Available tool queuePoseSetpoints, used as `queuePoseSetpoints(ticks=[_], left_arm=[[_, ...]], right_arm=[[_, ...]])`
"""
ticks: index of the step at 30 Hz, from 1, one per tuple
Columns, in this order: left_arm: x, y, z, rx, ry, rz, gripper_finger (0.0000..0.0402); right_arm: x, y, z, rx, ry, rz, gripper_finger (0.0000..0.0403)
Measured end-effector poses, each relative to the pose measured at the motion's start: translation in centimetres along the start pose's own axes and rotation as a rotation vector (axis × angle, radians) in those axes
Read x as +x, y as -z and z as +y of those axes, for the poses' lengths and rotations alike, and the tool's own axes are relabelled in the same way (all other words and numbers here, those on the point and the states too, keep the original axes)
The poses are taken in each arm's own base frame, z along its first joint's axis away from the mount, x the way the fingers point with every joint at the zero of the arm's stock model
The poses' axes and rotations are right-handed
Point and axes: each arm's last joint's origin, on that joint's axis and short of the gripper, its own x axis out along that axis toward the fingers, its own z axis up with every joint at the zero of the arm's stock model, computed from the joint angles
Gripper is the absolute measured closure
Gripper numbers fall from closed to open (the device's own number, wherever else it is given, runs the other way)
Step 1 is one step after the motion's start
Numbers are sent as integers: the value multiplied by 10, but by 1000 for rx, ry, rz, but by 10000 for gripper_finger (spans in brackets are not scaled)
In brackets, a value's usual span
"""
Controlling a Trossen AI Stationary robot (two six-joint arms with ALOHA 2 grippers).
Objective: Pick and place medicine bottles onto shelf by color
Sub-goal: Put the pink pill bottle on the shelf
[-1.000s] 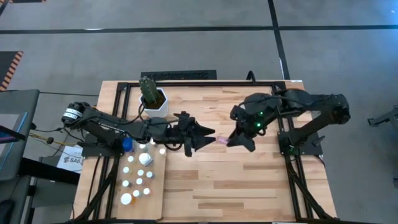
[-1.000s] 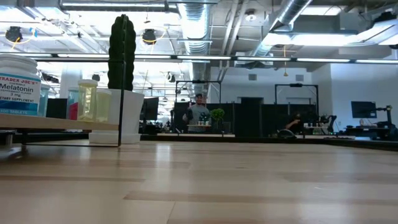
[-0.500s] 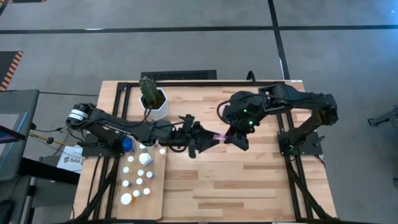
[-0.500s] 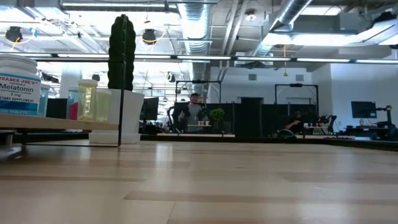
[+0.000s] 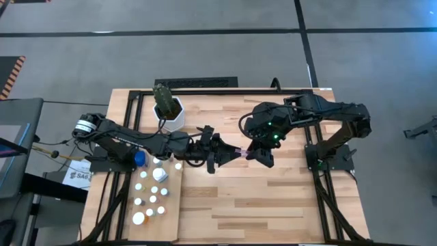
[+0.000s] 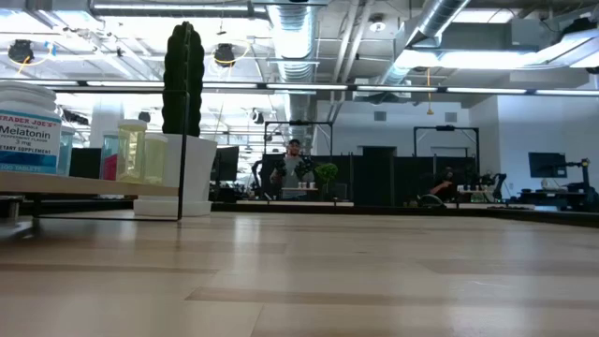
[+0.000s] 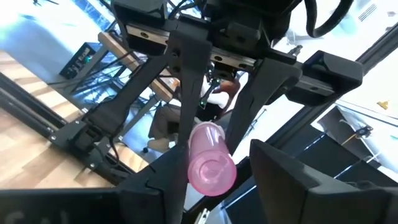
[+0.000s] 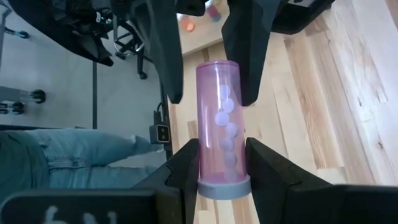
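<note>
Above desk [image 5: 287, 205] centre: pink bottle [image 5: 240, 152] held horizontal between both claws, clear of surface. Right claw [image 8: 219, 163] pinching its capped end. Left claw [image 5: 231, 154] fingers [image 8: 165, 53] flank opposite end; contact cannot be told. Remaining bottles [image 5: 149, 195] upright on shelf [image 5: 172, 212], near-left. Cactus pot [image 5: 171, 109] far-left.

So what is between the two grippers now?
The pink bottle, spanning from right gripper to left gripper above the table; high view and both wrist views show it.

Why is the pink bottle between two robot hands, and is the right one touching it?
Touching. The right wrist view shows the right gripper with both fingers pressed against the pink bottle near its cap.
</note>
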Motion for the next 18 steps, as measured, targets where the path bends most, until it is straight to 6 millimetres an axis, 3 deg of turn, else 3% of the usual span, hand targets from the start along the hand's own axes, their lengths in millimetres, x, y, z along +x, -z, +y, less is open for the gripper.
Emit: queuePoseSetpoints(ticks=[18], left_arm=[[-1,5,-1,1,-5,32,307]], right_arm=[[3,0,6,-36,0,-22,265]])
